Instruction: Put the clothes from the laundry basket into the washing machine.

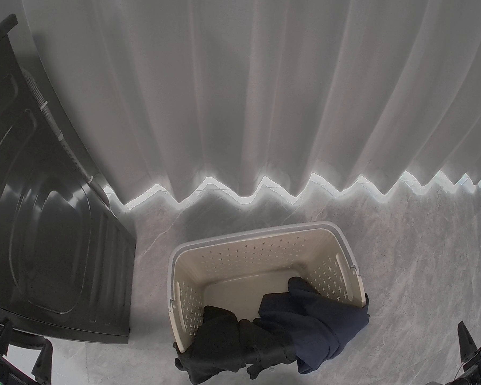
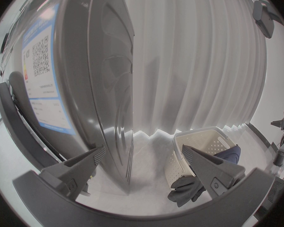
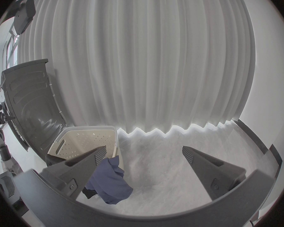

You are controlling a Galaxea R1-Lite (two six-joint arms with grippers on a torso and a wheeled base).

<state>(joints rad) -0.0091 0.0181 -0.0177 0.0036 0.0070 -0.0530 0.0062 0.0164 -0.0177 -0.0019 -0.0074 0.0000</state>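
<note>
A white pleated curtain [image 1: 262, 81] was seen hung across the whole back, its hem lit just above the grey marble-look floor [image 1: 422, 252]. A dark grey ribbed-metal washing machine [image 1: 43, 231] was parked on the robot's left, side panel turned to the head camera; the drum opening could not be made out. A cream perforated plastic laundry basket [image 1: 254, 232] was set on the floor just beside the washer, probably to keep the transfer short. A navy garment [image 1: 320, 322] was draped over the near right corner of the rim, and a black garment [image 1: 224, 343] was slumped over the near edge next to it, touching it. Both are judged easy to pinch from the near side, since cloth hangs outside the wall. The left gripper [image 2: 142, 149] was held low by the washer's corner, fingers spread, nothing between them. The right gripper [image 3: 143, 150] was held low, well right of the basket, likewise spread and empty. Open floor was left to the right; the gap on the washer side was narrow.
</note>
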